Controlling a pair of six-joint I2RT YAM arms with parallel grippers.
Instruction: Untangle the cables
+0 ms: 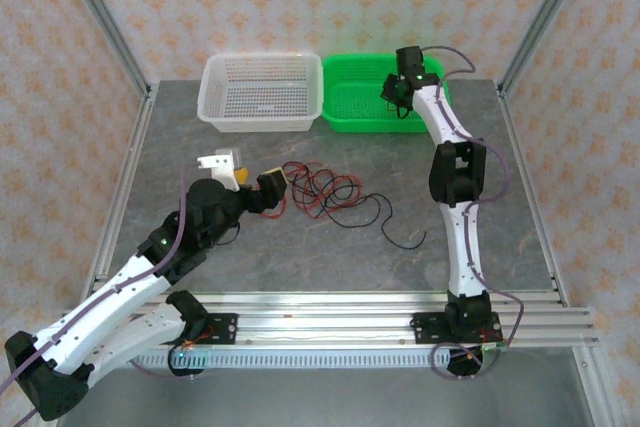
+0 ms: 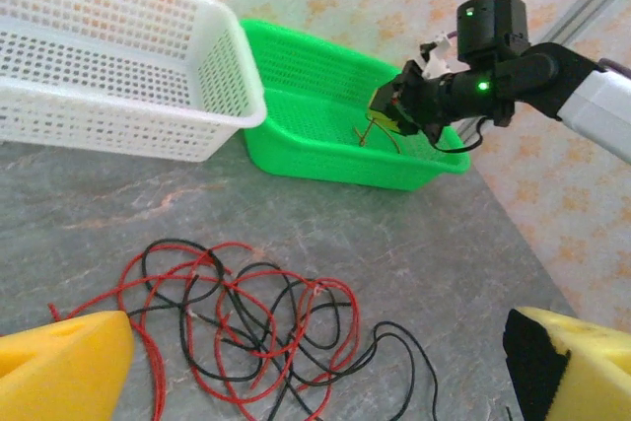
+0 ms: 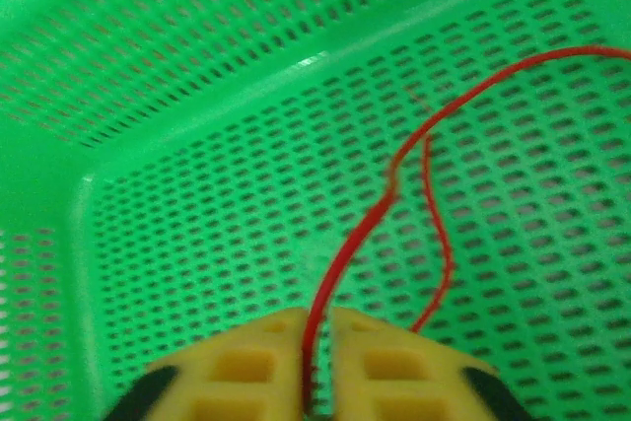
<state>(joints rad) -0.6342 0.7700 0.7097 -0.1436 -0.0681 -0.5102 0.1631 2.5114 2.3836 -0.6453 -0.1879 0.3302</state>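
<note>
The cables (image 1: 320,190) lie as a loose tangle of thin red and black strands on the grey table, with one black strand (image 1: 385,219) trailing off to the right. My left gripper (image 1: 258,187) sits at the tangle's left edge, open wide, its yellow fingers (image 2: 69,362) held high above the table. My right gripper (image 1: 395,97) hangs over the green basket (image 1: 345,122). Its jaws (image 3: 317,327) stand a narrow gap apart, and a single red cable (image 3: 365,234) runs through that gap against the left finger and curls over the basket floor.
A white basket (image 1: 260,119) stands at the back, left of the green one; both appear again in the left wrist view, white (image 2: 118,125) and green (image 2: 325,160). Bare table lies in front of and to the right of the tangle.
</note>
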